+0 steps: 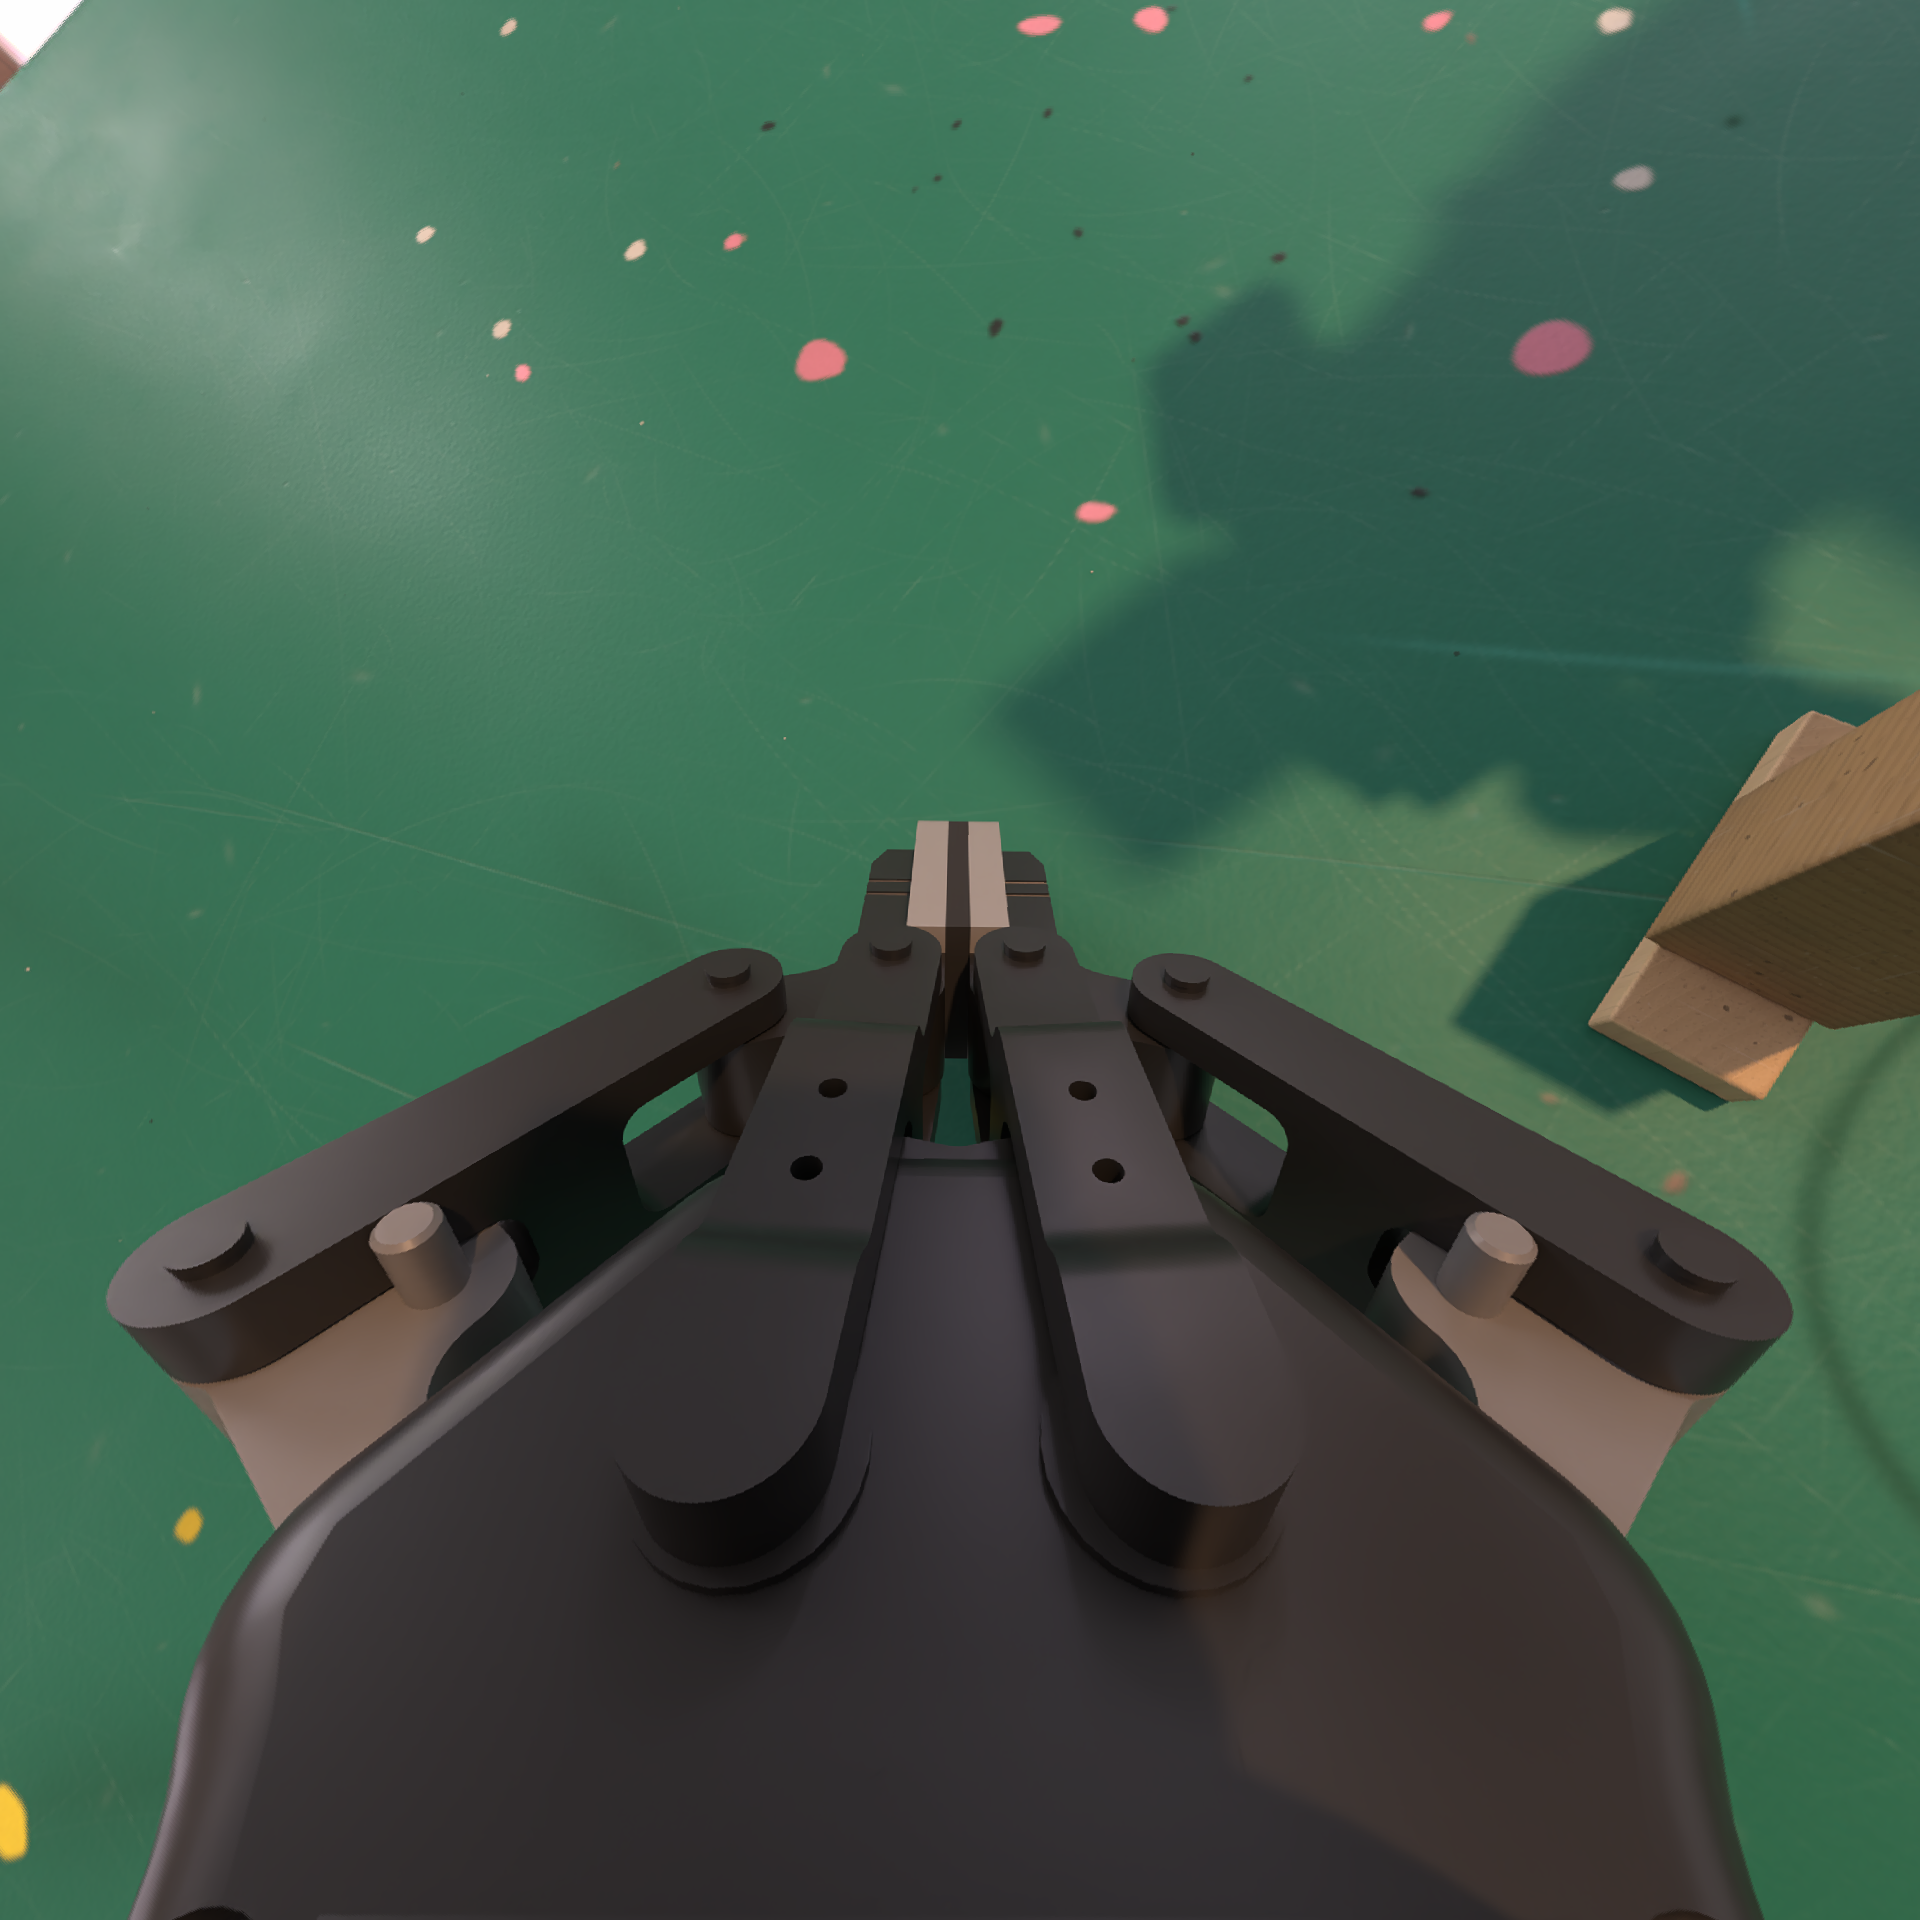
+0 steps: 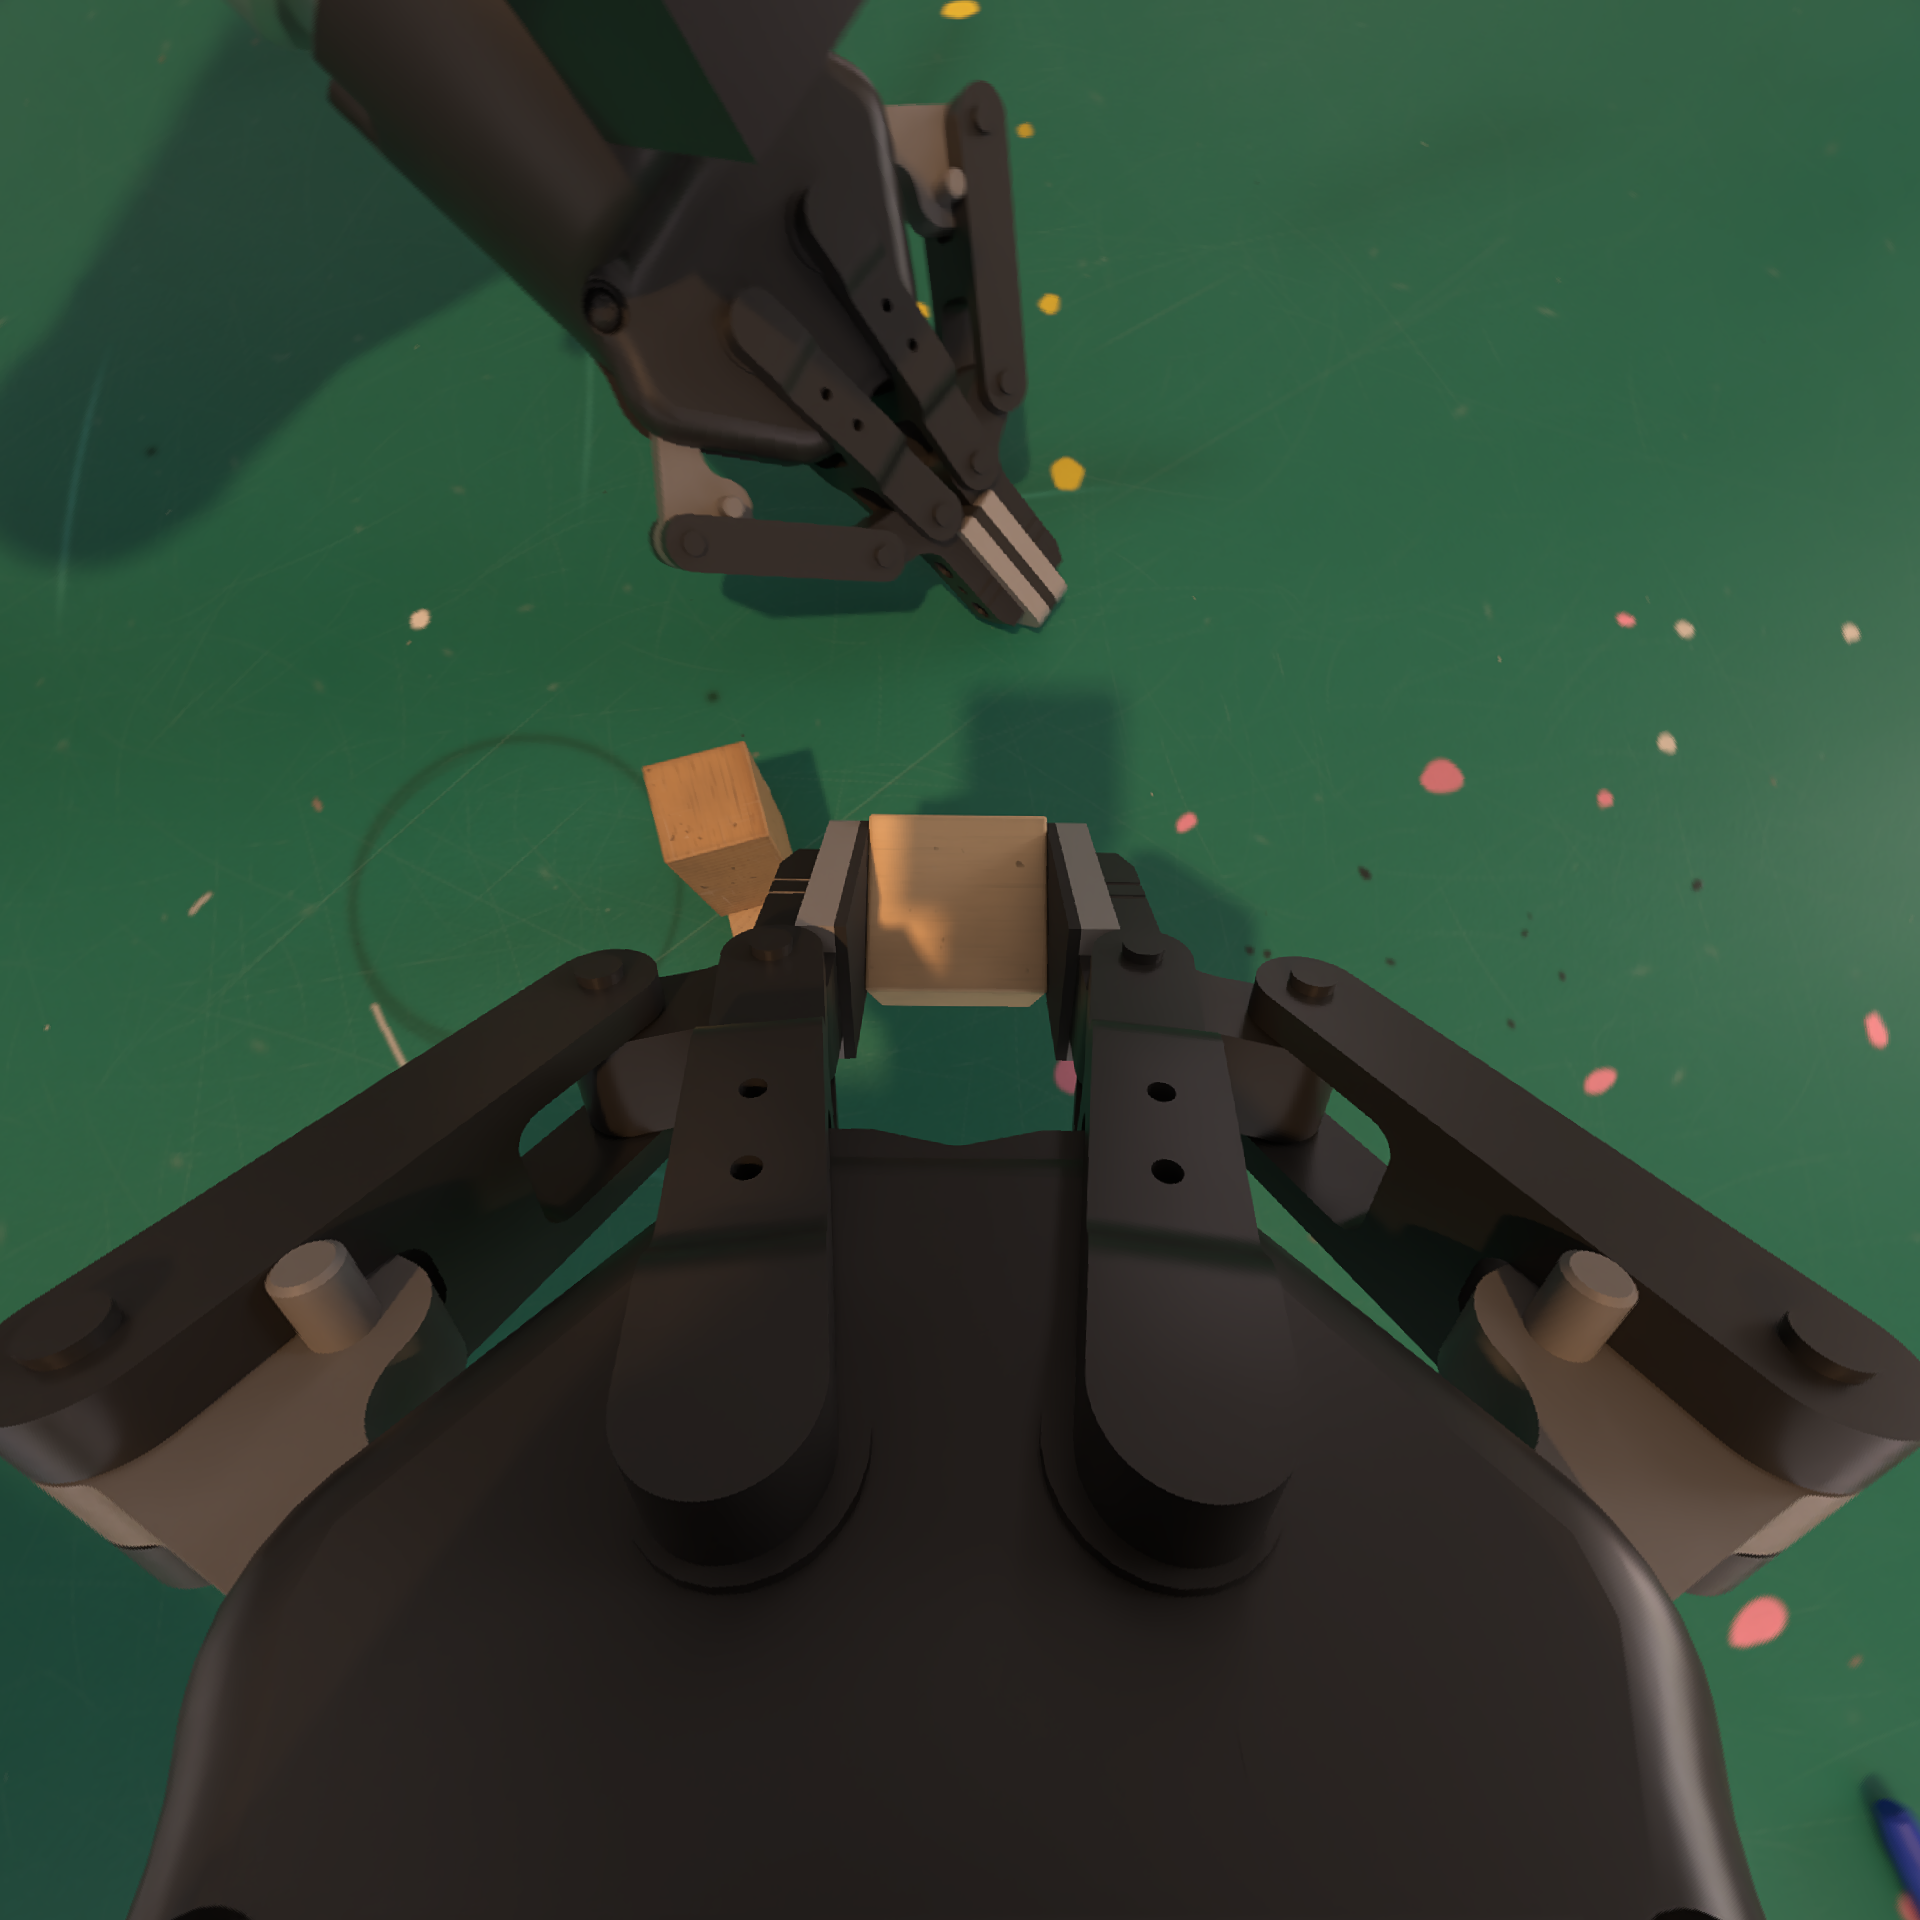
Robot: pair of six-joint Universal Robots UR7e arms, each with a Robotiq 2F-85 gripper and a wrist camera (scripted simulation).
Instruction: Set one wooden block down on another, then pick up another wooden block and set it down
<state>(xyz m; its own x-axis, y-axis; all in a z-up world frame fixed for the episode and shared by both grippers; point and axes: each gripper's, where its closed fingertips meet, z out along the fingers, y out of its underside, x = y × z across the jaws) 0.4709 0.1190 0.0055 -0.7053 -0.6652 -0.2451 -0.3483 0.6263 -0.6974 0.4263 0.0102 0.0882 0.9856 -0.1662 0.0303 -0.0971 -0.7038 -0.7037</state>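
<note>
Right pincer [image 2: 956, 914]: clamped on a pale square-faced wooden block [image 2: 956, 909], one pad on each side face, the block's broad lit face turned toward the wrist camera and held above the green paint-speckled surface [image 2: 1455, 416]; its far end is hidden behind its own near face, so its long axis cannot be read. Stacked pair of tan wooden blocks [image 2: 712, 821]: just left of the held block in the right wrist view, apart from it, the upper one standing on end with its square top up and its long axis running down toward the surface; the lower one is mostly hidden behind the left finger, only a sliver showing. In the left wrist view the same stack [image 1: 1808, 894] sits at the right edge, cut off by the frame, the upper block apparently overhanging the lower. Left pincer [image 1: 957, 873]: fingers pressed together on nothing, pale pads touching, poised above bare surface [image 1: 520, 623] well beyond the stack.
</note>
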